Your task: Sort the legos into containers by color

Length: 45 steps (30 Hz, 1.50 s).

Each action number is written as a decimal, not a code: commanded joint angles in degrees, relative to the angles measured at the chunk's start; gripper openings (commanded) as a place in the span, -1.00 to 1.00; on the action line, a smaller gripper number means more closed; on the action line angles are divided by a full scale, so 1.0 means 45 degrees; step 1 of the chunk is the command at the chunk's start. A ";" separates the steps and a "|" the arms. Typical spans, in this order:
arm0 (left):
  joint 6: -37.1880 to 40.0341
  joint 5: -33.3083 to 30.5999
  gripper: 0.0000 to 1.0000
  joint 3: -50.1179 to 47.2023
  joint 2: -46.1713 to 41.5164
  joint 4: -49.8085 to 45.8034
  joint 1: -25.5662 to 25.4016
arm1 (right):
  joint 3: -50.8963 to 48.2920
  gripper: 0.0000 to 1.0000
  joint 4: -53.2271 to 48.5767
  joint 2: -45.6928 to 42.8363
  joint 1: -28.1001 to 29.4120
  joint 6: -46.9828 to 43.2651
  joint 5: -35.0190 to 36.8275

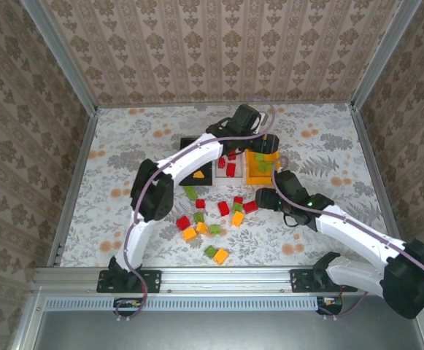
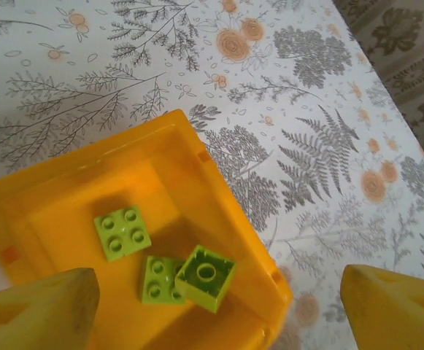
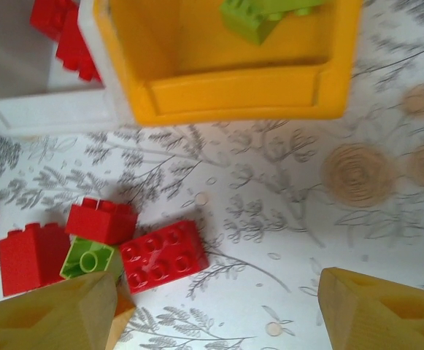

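The containers stand in a row: black bin (image 1: 186, 175), white bin (image 1: 223, 177) and orange-yellow bin (image 1: 255, 175). My left gripper (image 2: 219, 313) hangs open above the orange-yellow bin (image 2: 66, 197), where three green legos (image 2: 122, 233) lie. It holds nothing. My right gripper (image 3: 215, 313) is open low over the table, just in front of the orange-yellow bin (image 3: 233, 95). A red lego (image 3: 164, 255) lies on the table below, off to the left finger's side. Two more red legos (image 3: 102, 219) and a green one (image 3: 87, 260) sit beside it. Red legos (image 3: 66, 36) lie in the white bin (image 3: 44, 109).
Several loose red, green and orange legos (image 1: 224, 208) lie scattered in front of the bins, down to an orange one (image 1: 220, 256) near the front edge. A yellow piece (image 1: 198, 176) rests in the black bin. The left arm (image 1: 197, 157) arches over the black and white bins.
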 commanded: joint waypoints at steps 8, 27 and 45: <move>-0.0234 -0.1337 1.00 -0.7459 -0.7710 0.3008 -0.0098 | 0.1505 0.51 0.0349 0.3481 0.2424 -0.0693 -0.1496; -0.2165 -0.5109 1.00 -1.6490 -1.6613 0.0813 -0.0069 | 0.2407 -0.01 -0.1326 0.5426 0.3430 0.0547 0.0859; -0.2461 -0.4596 0.99 -1.7583 -1.8132 0.0042 0.0920 | 0.1723 0.14 -0.1170 0.4853 0.3389 0.0152 -0.0185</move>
